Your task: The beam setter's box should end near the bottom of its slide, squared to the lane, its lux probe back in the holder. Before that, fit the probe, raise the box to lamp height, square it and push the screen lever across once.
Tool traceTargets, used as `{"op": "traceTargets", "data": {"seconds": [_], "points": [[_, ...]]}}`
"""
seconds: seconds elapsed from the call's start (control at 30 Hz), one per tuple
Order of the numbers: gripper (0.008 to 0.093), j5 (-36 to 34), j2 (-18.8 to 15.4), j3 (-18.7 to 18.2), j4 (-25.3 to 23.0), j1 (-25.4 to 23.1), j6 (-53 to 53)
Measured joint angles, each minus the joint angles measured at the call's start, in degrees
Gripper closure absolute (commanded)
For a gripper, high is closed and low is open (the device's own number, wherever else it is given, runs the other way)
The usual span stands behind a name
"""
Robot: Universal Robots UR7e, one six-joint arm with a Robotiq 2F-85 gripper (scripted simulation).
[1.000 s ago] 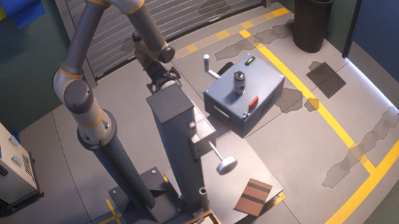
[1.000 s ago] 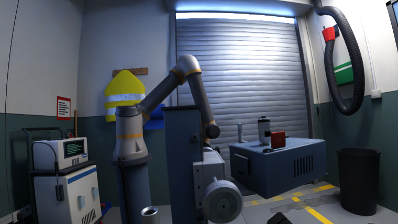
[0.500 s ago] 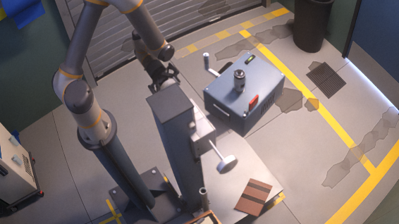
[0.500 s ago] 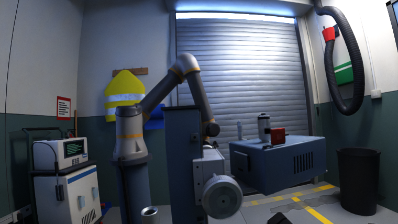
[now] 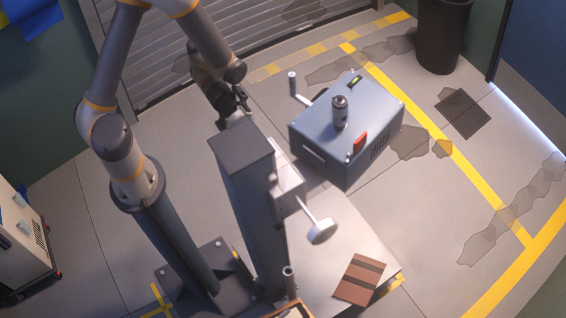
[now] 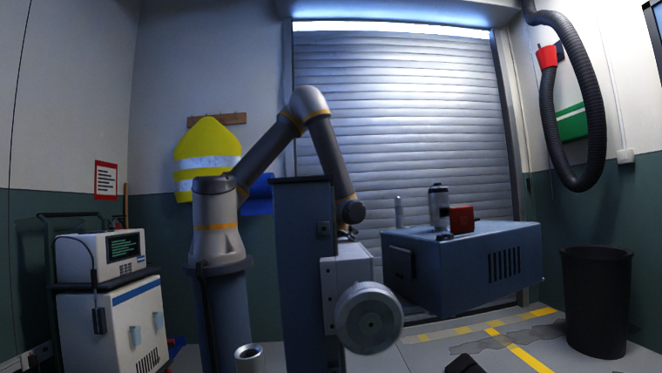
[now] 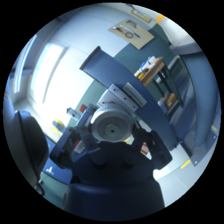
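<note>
The lux probe [image 5: 339, 111] stands upright on top of the blue beam setter box [image 5: 346, 128], near the red screen lever [image 5: 359, 142]. The box [image 6: 461, 265] sits raised on its slide beside the grey column [image 5: 250, 200] and is turned at an angle to the yellow lane line. An empty tube holder [image 5: 288, 278] stands at the column's foot. A round grey handwheel [image 7: 112, 129] sits on the column's carriage, and a second handwheel [image 6: 368, 319] faces the second side camera. My gripper [image 7: 113, 140] is behind the column, clamped on the grey handwheel.
The column [image 6: 303, 273] stands ahead of my fingers, clear of my wrist. A brown mat [image 5: 360, 278] lies on the base plate. A black bin [image 5: 442, 35] stands in the far corner. A floor grate [image 5: 462, 112] lies past the yellow line. An instrument cart [image 6: 109, 296] stands by the wall.
</note>
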State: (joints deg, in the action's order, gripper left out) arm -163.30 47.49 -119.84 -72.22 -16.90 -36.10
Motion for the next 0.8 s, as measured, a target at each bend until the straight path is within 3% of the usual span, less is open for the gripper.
{"op": "traceTargets", "data": {"seconds": [0.8], "points": [[0.0934,-0.08,2.14,-0.32,1.89,-0.01,29.31]]}}
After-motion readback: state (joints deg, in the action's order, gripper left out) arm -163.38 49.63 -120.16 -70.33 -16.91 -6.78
